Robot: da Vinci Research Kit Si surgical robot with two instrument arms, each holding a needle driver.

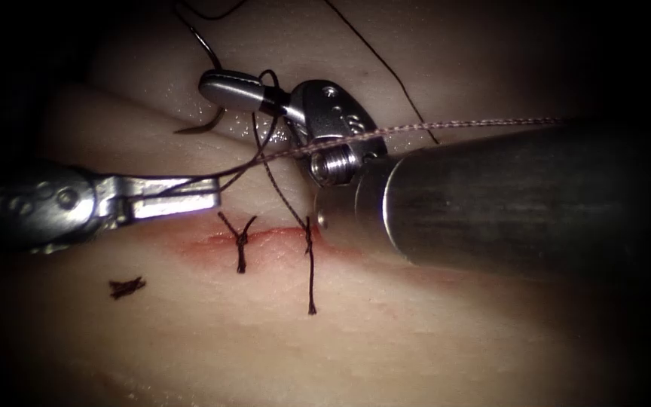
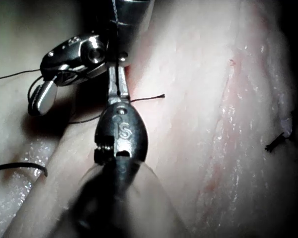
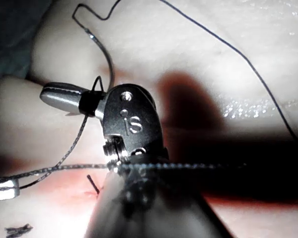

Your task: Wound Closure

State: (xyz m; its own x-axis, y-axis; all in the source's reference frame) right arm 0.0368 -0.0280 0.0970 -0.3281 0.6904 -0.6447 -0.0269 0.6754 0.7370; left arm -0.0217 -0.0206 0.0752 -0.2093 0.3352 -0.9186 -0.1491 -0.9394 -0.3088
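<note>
Dark thread (image 1: 280,192) loops round the right tool (image 1: 227,87), jaws closed, apparently empty; left tool (image 1: 186,197) grips thread. Needle (image 1: 209,83) lies free on the tissue (image 1: 416,332) above the cut (image 1: 265,241) (loop could slip off if tension drops).

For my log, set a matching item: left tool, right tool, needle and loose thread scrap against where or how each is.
1 left tool
2 right tool
3 needle
4 thread scrap

a loose on the tissue, left of the cut
b jaws shut on thread
c thread looped round its shut jaws
d lies on the tissue beyond the cut

Pairs: 1-b, 2-c, 3-d, 4-a
</note>
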